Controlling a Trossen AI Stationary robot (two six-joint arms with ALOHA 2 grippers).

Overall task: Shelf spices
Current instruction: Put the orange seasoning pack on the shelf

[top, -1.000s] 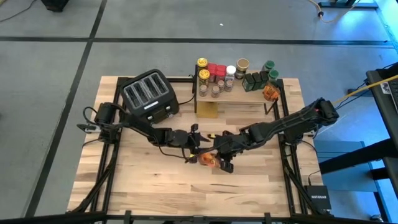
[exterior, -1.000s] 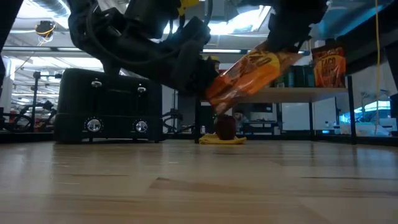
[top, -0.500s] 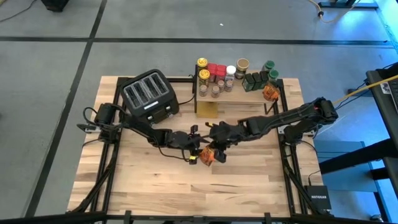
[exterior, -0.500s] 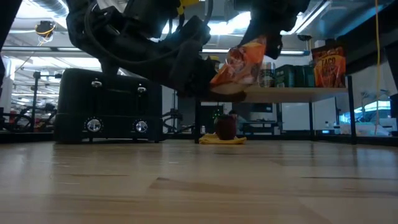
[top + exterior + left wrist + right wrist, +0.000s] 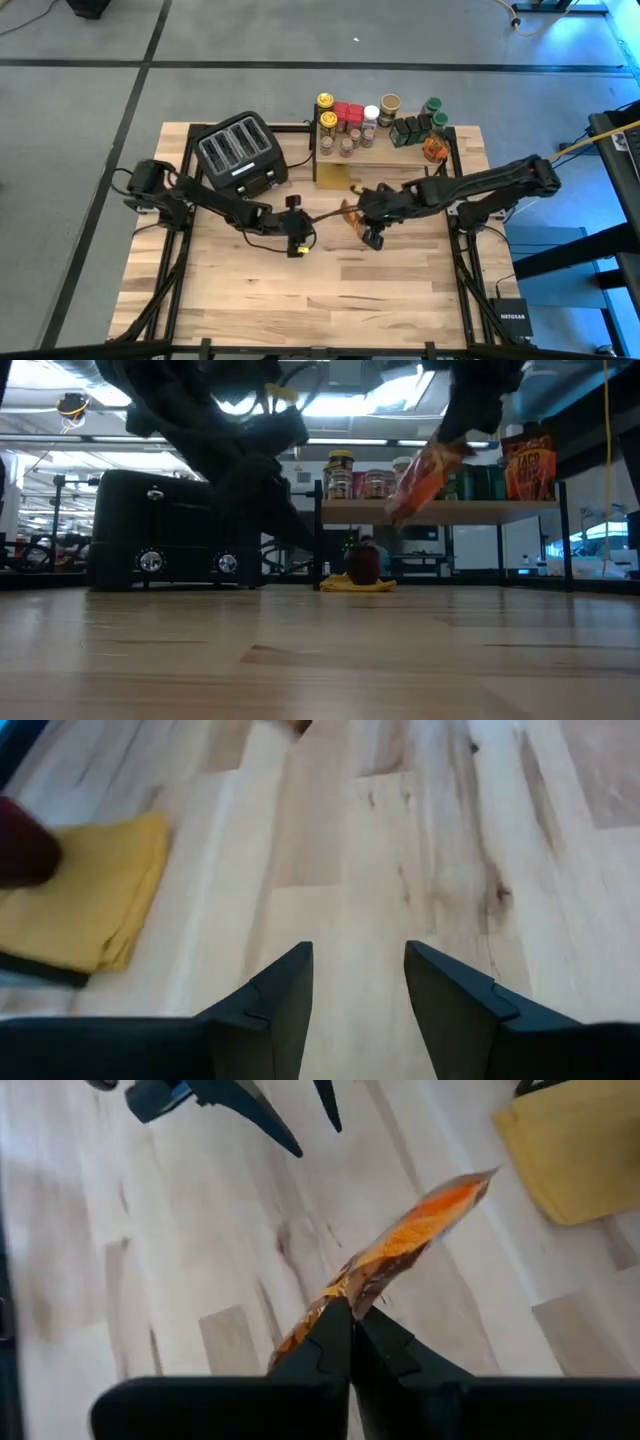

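Observation:
An orange-brown foil packet (image 5: 349, 212) hangs in the air in front of the shelf (image 5: 400, 158), with my right gripper (image 5: 362, 222) shut on it. The low view shows the packet (image 5: 423, 482) slanting down below that gripper, level with the shelf plank (image 5: 450, 512). Jars and tins (image 5: 352, 124) and another packet (image 5: 432, 150) stand on the shelf. My left gripper (image 5: 297, 244) hovers low over the table's middle, open with bare tabletop between its fingers (image 5: 285, 995). My right gripper pinches the packet's flat edge (image 5: 345, 1292) between its two shut fingers, at one end of the packet. The fingers slant down from the table's right side. The packet hangs tilted below them, clear of the table, its free end (image 5: 455, 1198) pointing away.
A black four-slot toaster (image 5: 240, 152) stands at the far left. A folded yellow cloth (image 5: 335, 177) lies under the shelf's left end with a dark red object (image 5: 363, 563) on it. Bare wood stretches across the table's near half (image 5: 320, 290).
My right gripper has risen and carried the packet toward the far edge and the shelf. The packet has swung from lying between both grippers to hanging under the right one alone. My left gripper has drawn back toward the table's left edge and tipped down, now apart from the packet.

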